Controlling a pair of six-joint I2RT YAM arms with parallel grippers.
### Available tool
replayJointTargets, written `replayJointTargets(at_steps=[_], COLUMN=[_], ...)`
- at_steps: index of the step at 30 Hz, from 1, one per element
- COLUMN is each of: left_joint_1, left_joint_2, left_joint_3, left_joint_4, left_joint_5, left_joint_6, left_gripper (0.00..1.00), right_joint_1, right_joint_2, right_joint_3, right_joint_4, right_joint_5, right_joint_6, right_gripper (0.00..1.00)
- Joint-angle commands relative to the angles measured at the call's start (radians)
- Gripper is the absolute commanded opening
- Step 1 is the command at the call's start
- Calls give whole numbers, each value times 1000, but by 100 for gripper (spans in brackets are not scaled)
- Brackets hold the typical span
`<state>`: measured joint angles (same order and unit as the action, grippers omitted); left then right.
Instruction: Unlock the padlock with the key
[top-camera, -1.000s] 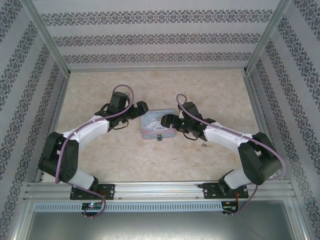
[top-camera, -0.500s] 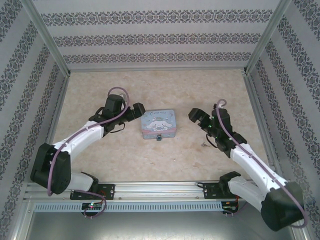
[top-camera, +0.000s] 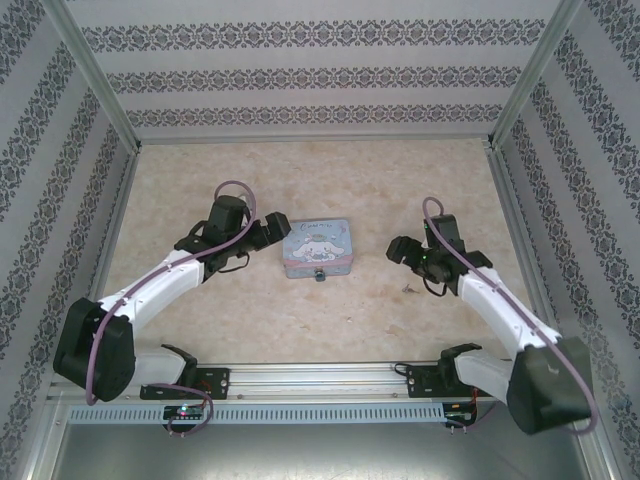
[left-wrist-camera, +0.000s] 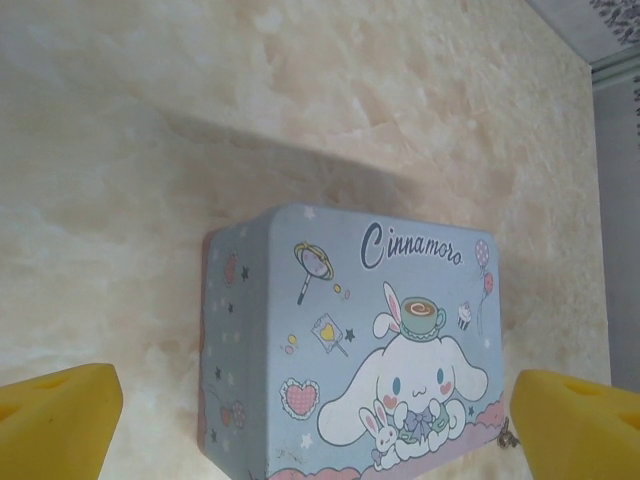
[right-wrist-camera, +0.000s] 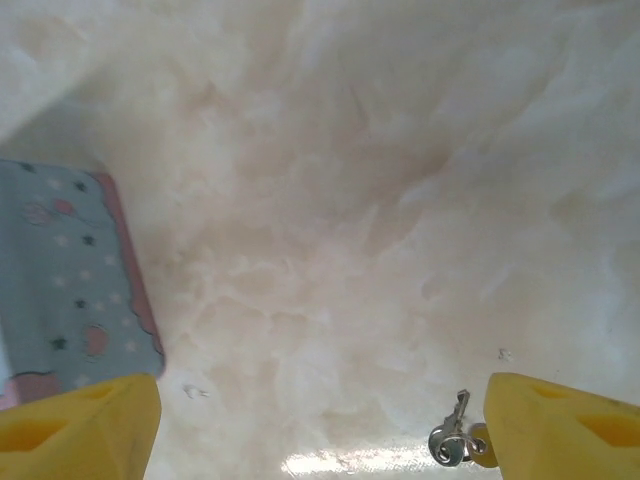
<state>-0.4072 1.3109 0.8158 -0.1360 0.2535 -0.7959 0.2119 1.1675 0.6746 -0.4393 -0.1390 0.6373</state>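
The padlock (top-camera: 320, 276), a tiny blue-teal body, hangs at the front edge of the pale-blue cartoon tin (top-camera: 318, 245). The key (right-wrist-camera: 452, 436), a small grey sliver on a ring, lies on the table right of the tin (right-wrist-camera: 60, 300); in the top view the key (top-camera: 408, 289) is a speck. My right gripper (right-wrist-camera: 320, 430) hovers open above the table, the key just inside its right finger (right-wrist-camera: 560, 425). My left gripper (left-wrist-camera: 315, 415) is open, its yellow fingertips (left-wrist-camera: 55, 420) spread wider than the tin (left-wrist-camera: 350, 340), at the tin's left side.
The marble-patterned table (top-camera: 250, 180) is walled by patterned panels and metal posts (top-camera: 95, 90). An aluminium rail (top-camera: 320, 378) with the arm bases runs along the near edge. Bare table (right-wrist-camera: 330, 200) lies between the tin and the key.
My right gripper left the tin's right side, swung right, and now sits near the key, jaws slightly narrower. The left arm drew back a little, its gripper still by the tin.
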Motion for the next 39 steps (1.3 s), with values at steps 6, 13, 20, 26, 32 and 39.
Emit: replayJointTargets(at_steps=[6, 13, 20, 26, 32, 39], left_joint_1=[-48, -76, -87, -90, -94, -97], left_joint_2=[76, 131, 146, 153, 166, 178], left_joint_3=[49, 91, 111, 118, 117, 117], left_joint_4=[-32, -37, -50, -58, -49, -33], left_joint_5=[0, 20, 23, 24, 23, 26], left_joint_6=[-26, -19, -13, -6, -9, -14], left_gripper=[100, 100, 100, 100, 100, 100], right_joint_1=[4, 1, 0, 5, 22, 58], right_joint_2=[153, 220, 252, 255, 238, 235], right_joint_3=[60, 38, 5, -10, -17, -4], right_joint_4=[-73, -56, -22, -14, -30, -44], right_joint_5=[19, 38, 20, -5, -7, -45], right_joint_6=[-64, -41, -26, 3, 20, 38], right_gripper=[83, 84, 84, 84, 84, 84])
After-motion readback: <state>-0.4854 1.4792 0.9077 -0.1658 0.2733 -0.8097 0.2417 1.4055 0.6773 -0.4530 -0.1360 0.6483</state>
